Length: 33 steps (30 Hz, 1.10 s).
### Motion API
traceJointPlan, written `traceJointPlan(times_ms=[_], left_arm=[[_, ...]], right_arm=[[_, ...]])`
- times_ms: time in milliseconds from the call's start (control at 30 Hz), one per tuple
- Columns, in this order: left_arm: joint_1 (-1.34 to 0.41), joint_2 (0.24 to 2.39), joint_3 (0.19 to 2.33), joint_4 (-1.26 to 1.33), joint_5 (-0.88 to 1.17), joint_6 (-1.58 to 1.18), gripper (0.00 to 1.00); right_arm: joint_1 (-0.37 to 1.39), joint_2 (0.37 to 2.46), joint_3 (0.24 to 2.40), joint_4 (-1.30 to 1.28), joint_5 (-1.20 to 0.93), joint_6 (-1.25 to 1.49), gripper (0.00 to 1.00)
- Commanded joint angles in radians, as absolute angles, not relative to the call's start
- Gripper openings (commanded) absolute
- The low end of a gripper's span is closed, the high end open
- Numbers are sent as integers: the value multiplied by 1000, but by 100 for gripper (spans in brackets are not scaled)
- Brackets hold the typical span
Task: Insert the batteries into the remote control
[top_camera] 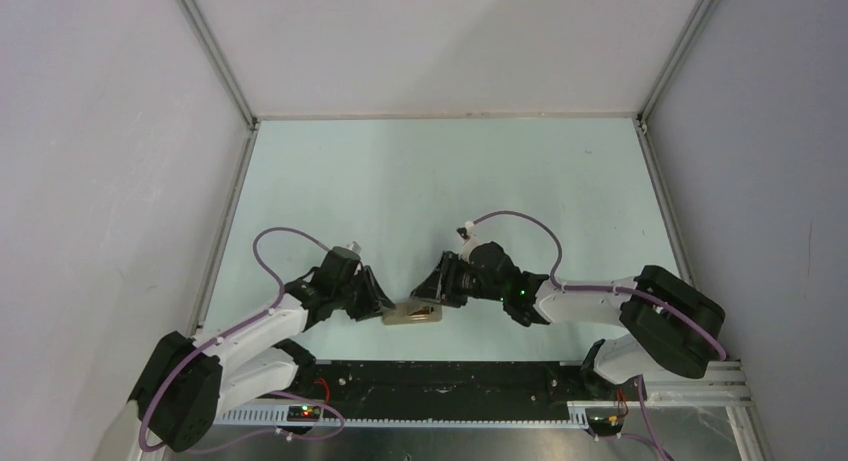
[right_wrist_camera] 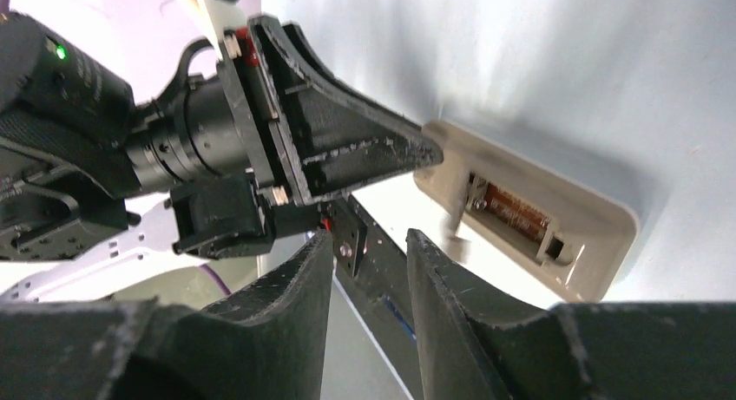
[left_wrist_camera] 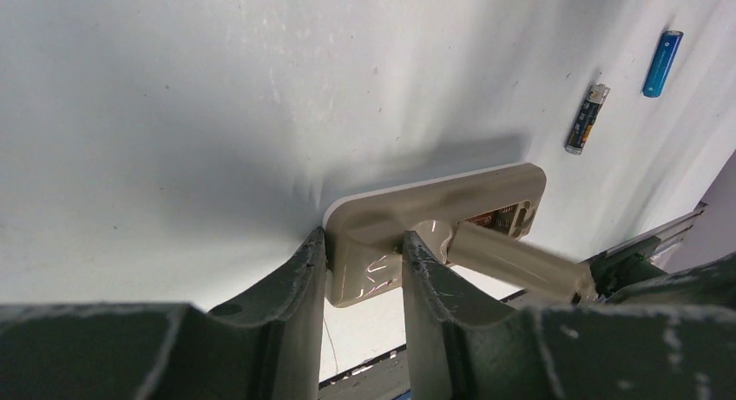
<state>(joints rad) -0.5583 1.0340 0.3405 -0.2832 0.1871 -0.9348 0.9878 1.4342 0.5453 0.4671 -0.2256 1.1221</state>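
The remote control point(top_camera: 412, 314) lies back-up near the table's front edge, between both arms. My left gripper point(left_wrist_camera: 363, 244) is shut on one end of its beige-grey body point(left_wrist_camera: 434, 205). Its battery bay point(right_wrist_camera: 514, 212) is uncovered, with a coppery-brown part showing inside. A flat beige cover piece point(left_wrist_camera: 521, 261) slants up from the bay toward my right gripper point(right_wrist_camera: 369, 235). That gripper stands open with an empty gap, and a blurred beige edge sits just outside its right finger point(right_wrist_camera: 451, 278). The dark battery point(left_wrist_camera: 588, 118) and the blue battery point(left_wrist_camera: 662, 63) lie loose on the table beyond the remote.
A black rail point(top_camera: 450, 381) runs along the near edge on the near side of the remote. Grey walls point(top_camera: 120, 161) enclose the pale green table point(top_camera: 440, 181) on the left, back and right. The left gripper's body point(right_wrist_camera: 330, 148) crowds the remote's end in the right wrist view.
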Motion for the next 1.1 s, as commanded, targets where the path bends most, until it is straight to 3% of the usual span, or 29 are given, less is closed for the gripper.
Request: traceJointPlan(times_ms=[0,400,667,800,967,1067], left_arm=[[-570,1073,312,-357,122,-913,31],[-571,1073,330,-357,128,-902,34],[-570,1026,373,-398,80,-878,47],[-569,979,452,-498,-52,-854,60],[-566,913,543,-608,-159,-825,73],[-562,873,582,-626,-166,-797,80]], right_arm=[[954,1442,631,432,-183,1071,42],[969,1435,761,117,-14,901,41],[1122,1407,807,-149,159,800,42],[1147,1421,834,-162,166,646,50],[1140,1439,884,-133,109,317,84],[1137,1503,924,-162,-42,98,87]])
